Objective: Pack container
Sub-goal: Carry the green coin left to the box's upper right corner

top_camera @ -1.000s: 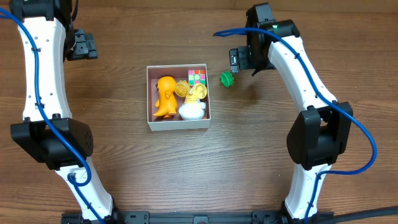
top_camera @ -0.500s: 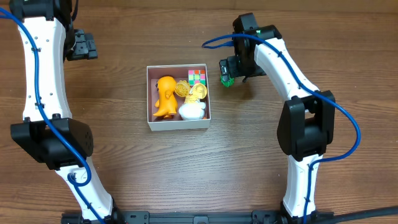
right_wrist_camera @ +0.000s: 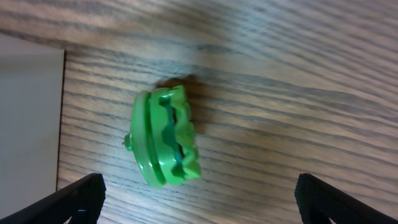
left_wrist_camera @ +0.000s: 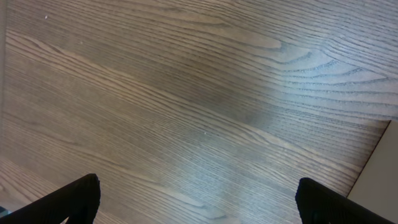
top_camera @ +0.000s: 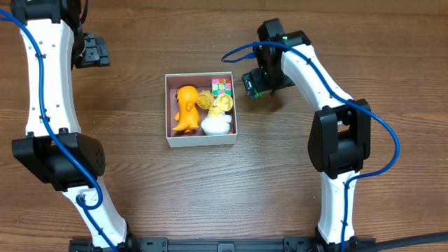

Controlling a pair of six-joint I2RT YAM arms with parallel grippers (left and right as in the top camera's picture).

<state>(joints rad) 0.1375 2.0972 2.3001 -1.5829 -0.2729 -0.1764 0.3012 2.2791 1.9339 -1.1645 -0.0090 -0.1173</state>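
The container (top_camera: 169, 110) is a square white box with a pink inside at the table's middle. It holds an orange figure (top_camera: 185, 107), a yellow toy (top_camera: 220, 103), a white toy (top_camera: 215, 125) and a small colour cube (top_camera: 222, 86). A green toy (right_wrist_camera: 165, 138) lies on the wood just right of the box; its wall edge shows in the right wrist view (right_wrist_camera: 31, 118). My right gripper (top_camera: 256, 89) is open right above the green toy, fingers either side (right_wrist_camera: 199, 199). My left gripper (top_camera: 94, 52) is open and empty at the far left (left_wrist_camera: 199, 199).
Bare brown wood table (top_camera: 280, 168) all round the box. The two white arms with blue cables stand along the left and right sides.
My right gripper has moved left and down over the green toy, which is now mostly hidden under it in the overhead view. The left arm has not moved.
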